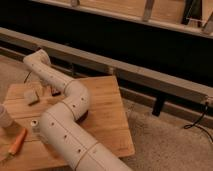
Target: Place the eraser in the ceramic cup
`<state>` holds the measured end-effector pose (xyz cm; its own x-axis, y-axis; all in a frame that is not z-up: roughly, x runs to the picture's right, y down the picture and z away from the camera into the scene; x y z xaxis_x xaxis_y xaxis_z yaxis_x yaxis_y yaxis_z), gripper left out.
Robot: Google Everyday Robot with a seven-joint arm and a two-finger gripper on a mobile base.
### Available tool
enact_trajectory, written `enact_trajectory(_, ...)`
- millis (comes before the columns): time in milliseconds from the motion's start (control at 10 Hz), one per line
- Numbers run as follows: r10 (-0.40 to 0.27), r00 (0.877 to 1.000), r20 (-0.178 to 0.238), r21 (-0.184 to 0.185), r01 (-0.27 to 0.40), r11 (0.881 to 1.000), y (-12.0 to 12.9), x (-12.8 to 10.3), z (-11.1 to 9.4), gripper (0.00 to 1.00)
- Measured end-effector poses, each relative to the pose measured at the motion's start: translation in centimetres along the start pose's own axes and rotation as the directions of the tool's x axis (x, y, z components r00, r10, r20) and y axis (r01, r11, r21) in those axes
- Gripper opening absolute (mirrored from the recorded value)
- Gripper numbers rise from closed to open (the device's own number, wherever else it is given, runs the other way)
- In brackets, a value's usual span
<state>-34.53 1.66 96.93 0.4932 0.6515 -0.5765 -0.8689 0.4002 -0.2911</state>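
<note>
Slide gripper (53, 90) left onto eraser (32, 96), lying just beside it on desk (107, 107). Cannot tell whether open or clenched. Pinch squarely, lift clear, then carry to cup (4, 118) at left edge.

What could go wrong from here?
The hand sits low behind the arm, near the eraser, so a slightly off approach might push it across the wooden table. The ceramic cup stands at the frame's left edge, close to the orange carrot; the carry could bump either.
</note>
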Motion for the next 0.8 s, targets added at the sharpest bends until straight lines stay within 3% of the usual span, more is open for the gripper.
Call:
enact_trajectory(500, 0.024, 1.000, 0.010, 0.025, -0.025, 0.999, -0.5, -0.3, 1.1, 0.76)
enact_trajectory(600, 0.034, 0.999, 0.015, 0.029, -0.035, 0.999, -0.5, -0.4, 1.5, 0.62)
enact_trajectory(800, 0.042, 0.999, 0.019, 0.030, -0.043, 0.999, -0.6, -0.5, 1.9, 0.45)
